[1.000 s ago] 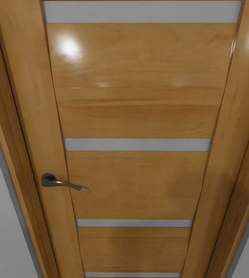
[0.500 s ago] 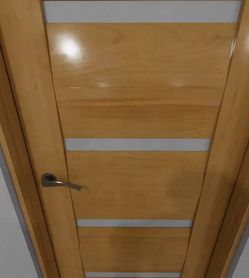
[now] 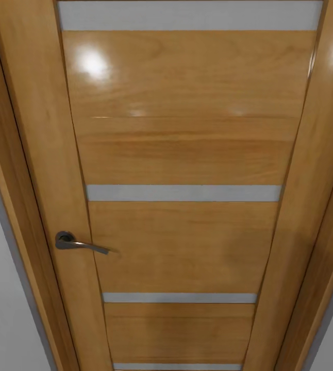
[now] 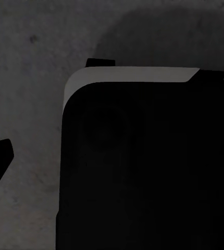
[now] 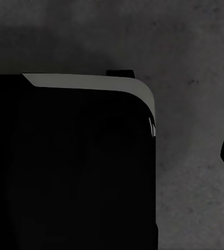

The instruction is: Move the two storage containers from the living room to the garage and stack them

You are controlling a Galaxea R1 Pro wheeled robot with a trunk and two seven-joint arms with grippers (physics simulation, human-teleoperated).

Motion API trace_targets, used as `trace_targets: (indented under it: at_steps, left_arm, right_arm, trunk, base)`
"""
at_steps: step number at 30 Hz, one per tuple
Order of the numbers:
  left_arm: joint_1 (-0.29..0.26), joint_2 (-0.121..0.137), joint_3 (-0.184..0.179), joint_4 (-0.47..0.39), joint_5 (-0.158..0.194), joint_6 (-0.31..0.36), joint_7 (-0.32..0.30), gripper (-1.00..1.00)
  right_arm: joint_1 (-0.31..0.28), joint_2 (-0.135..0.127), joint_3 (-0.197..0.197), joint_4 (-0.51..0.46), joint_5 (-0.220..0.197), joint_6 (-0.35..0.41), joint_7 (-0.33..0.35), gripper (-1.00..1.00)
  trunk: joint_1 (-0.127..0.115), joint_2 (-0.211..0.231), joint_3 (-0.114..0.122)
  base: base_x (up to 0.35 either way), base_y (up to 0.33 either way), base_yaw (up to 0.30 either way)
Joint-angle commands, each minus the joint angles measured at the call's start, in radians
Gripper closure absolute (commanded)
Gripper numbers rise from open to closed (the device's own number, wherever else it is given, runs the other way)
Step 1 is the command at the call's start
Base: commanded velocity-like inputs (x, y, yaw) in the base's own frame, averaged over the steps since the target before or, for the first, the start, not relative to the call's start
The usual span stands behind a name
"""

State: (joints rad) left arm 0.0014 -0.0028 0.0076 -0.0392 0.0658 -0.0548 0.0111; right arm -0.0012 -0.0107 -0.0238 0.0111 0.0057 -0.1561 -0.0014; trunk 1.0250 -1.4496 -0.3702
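Head view faced an orange-wood door [image 3: 187,154], closed within its frame [image 3: 27,154], with pale horizontal strips [image 3: 183,192] across the panels and a dark metal lever handle [image 3: 76,243] on its left stile. Pale wall [image 3: 1,319] flanked the frame. Left wrist view showed a black rounded body with a grey edge [image 4: 143,166] over dark grey mottled floor [image 4: 23,78]; right wrist view showed a like body [image 5: 70,166] over the same floor [image 5: 195,62]. Neither end effector's state could be told. The containers' position could not be told.
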Motion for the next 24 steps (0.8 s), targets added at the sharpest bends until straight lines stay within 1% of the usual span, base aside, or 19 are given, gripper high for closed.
trace_targets:
  at_steps: [1, 6, 11, 14, 24]
  left_arm:
    - [0.000, 0.000, 0.000, -0.001, 0.007, -0.002, 0.001, -1.00]
    - [0.000, 0.000, 0.000, -0.001, 0.007, -0.002, 0.002, -1.00]
    - [0.000, 0.001, 0.000, -0.001, 0.008, -0.002, 0.001, -1.00]
    - [0.000, 0.001, 0.000, -0.001, 0.009, -0.002, 0.002, -1.00]
    - [0.000, 0.001, 0.000, -0.001, 0.009, -0.002, 0.002, -1.00]
  right_arm:
    - [0.000, 0.000, -0.002, 0.001, 0.001, -0.005, 0.000, -1.00]
    - [0.000, 0.000, -0.002, 0.001, -0.001, -0.005, 0.000, -1.00]
    - [0.000, 0.000, -0.002, 0.001, -0.001, -0.005, 0.000, -1.00]
    - [0.000, 0.000, -0.002, 0.001, -0.001, -0.005, 0.000, -1.00]
    - [0.000, 0.000, -0.002, 0.001, -0.001, -0.005, 0.000, -1.00]
  trunk:
    - [0.000, 0.000, -0.001]
    - [0.000, 0.000, -0.001]
    - [0.000, 0.000, -0.001]
    - [0.000, 0.000, -0.001]
    - [0.000, 0.000, -0.001]
  base:
    - [0.000, 0.000, 0.000]
    - [0.000, 0.000, 0.000]
    - [-0.206, 0.000, 0.000]
    - [-0.105, 0.000, 0.000]
    - [-0.020, 0.000, 0.000]
